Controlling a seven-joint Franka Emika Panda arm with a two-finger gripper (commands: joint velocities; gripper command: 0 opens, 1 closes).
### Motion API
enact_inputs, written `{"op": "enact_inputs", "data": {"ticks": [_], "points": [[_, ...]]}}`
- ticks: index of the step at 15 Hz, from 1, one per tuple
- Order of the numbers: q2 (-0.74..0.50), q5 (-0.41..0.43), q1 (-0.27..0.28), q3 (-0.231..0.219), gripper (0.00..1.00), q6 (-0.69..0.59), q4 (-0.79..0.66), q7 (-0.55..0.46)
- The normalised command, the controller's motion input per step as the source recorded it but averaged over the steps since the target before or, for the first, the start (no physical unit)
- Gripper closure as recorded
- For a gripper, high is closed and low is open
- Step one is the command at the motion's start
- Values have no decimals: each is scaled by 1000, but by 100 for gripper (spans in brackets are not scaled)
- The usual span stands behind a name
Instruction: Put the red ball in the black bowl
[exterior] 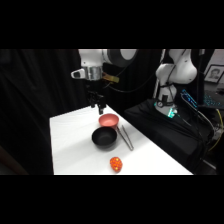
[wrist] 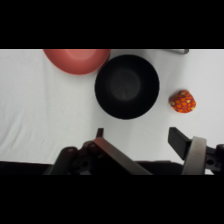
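Note:
The red ball [exterior: 116, 164] lies on the white table [exterior: 70, 150] near its front edge, small and glossy red-orange. In the wrist view the red ball [wrist: 182, 101] sits to the right of the black bowl [wrist: 127, 86], apart from it. The black bowl [exterior: 104, 138] stands empty at mid-table. My gripper [exterior: 100, 107] hangs above the table's far end, behind the bowls and well away from the ball. Seen from the wrist, the gripper [wrist: 139, 136] is open with nothing between its fingers.
A pinkish-red bowl [exterior: 109, 120] touches the black bowl's far side; it shows at the top left as the pinkish-red bowl [wrist: 76, 59] in the wrist view. Metal tongs [exterior: 126, 137] lie right of the bowls. Dark equipment stands beyond the table's right edge.

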Motion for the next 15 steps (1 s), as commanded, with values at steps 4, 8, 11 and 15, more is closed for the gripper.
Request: {"op": "enact_inputs", "data": {"ticks": [4,8,11,15], "points": [[-15,-56,14,46,0,8,-19,76],[28,-124,87,74,0,47,9,241],[169,-169,112,58,0,151,88,384],[232,-121,102,40,0,174,140,335]]}}
